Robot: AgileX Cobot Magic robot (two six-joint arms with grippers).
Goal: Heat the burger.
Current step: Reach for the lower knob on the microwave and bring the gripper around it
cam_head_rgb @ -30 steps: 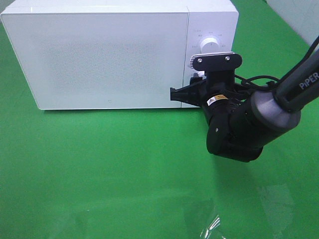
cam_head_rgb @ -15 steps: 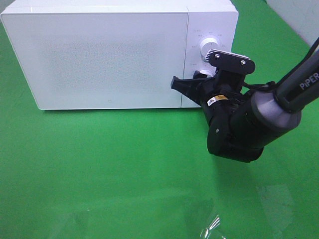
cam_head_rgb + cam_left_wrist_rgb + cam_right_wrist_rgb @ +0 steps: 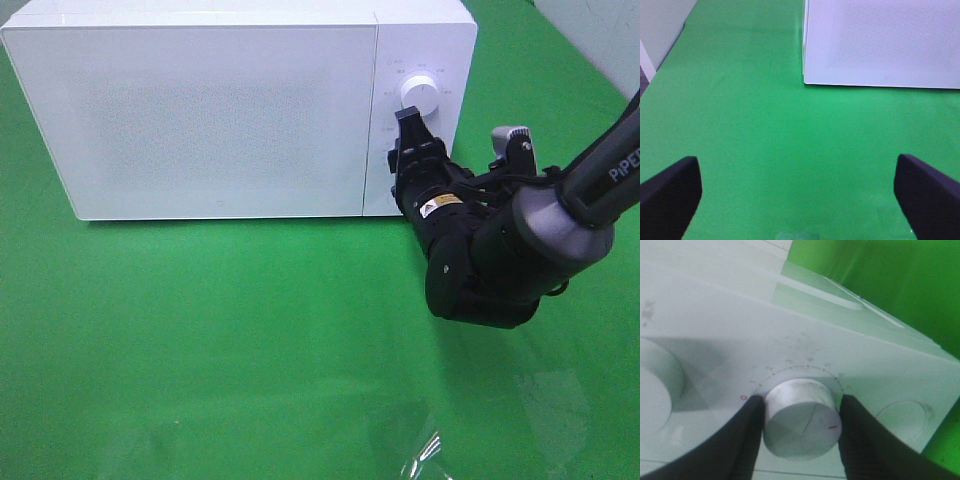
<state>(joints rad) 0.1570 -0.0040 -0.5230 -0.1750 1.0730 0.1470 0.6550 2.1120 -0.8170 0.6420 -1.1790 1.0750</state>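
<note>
left gripper (image 3: 800, 195): released, its two dark fingertips (image 3: 670, 192) wide apart with nothing between them; we see it hang over bare green cloth (image 3: 765, 125), out of the high view.
green cloth, front: bare, with a pale glare patch (image 3: 430, 450) at the near edge.
right arm (image 3: 520, 240): reaches in from the right, its wrist turned toward the microwave's control panel.
right gripper (image 3: 800, 415): clenched on the lower knob (image 3: 800, 422), one finger (image 3: 747, 440) touching each side.
lower knob: the red line on its face sits off the red zero mark (image 3: 743, 397) of the printed scale.
upper knob (image 3: 418, 92): just above the gripper, untouched.
microwave (image 3: 220, 110): white, door shut, standing at the back of the cloth.
burger: we see it in no view and cannot tell where it is.
</note>
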